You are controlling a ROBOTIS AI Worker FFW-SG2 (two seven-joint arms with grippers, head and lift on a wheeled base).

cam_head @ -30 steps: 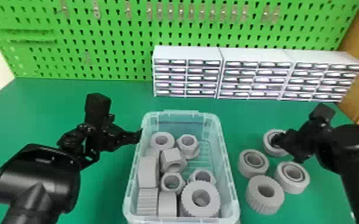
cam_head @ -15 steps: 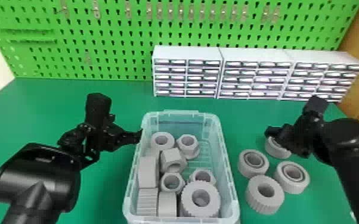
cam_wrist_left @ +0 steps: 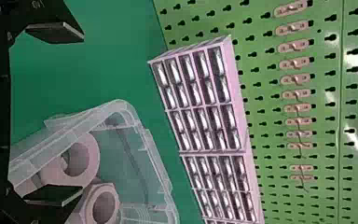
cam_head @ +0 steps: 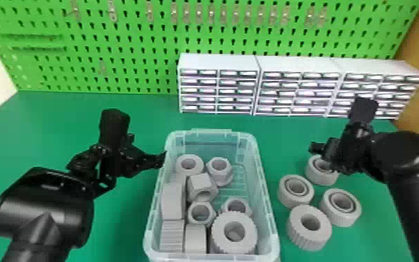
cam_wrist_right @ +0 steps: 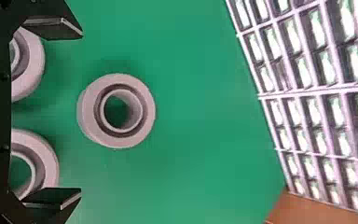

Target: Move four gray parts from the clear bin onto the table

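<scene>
In the head view my right gripper (cam_head: 320, 156) hangs over the farthest of several gray parts on the table, a ring (cam_head: 320, 174) that it partly covers. The right wrist view has that gripper (cam_wrist_right: 77, 112) open, with the ring (cam_wrist_right: 116, 112) just beyond its fingertips and untouched. My left gripper (cam_head: 161, 160) is at the clear bin's left rim in the head view; in its wrist view that gripper (cam_wrist_left: 72, 116) is open and holds nothing. The clear bin (cam_head: 268, 209) contains several gray rings, hex nuts and ribbed parts, among them a large ribbed ring (cam_head: 219, 231).
White drawer cabinets (cam_head: 219, 61) stand along the back before a green pegboard (cam_head: 132, 69). Beside the bin on the right, a ribbed ring (cam_head: 299, 237) and two smooth rings (cam_head: 351, 217) sit close together. A brown panel (cam_head: 417, 45) rises at the right.
My right gripper first shifted left over the far ring, then drew slightly back and up, leaving more of that ring visible. The left arm and the parts stayed put.
</scene>
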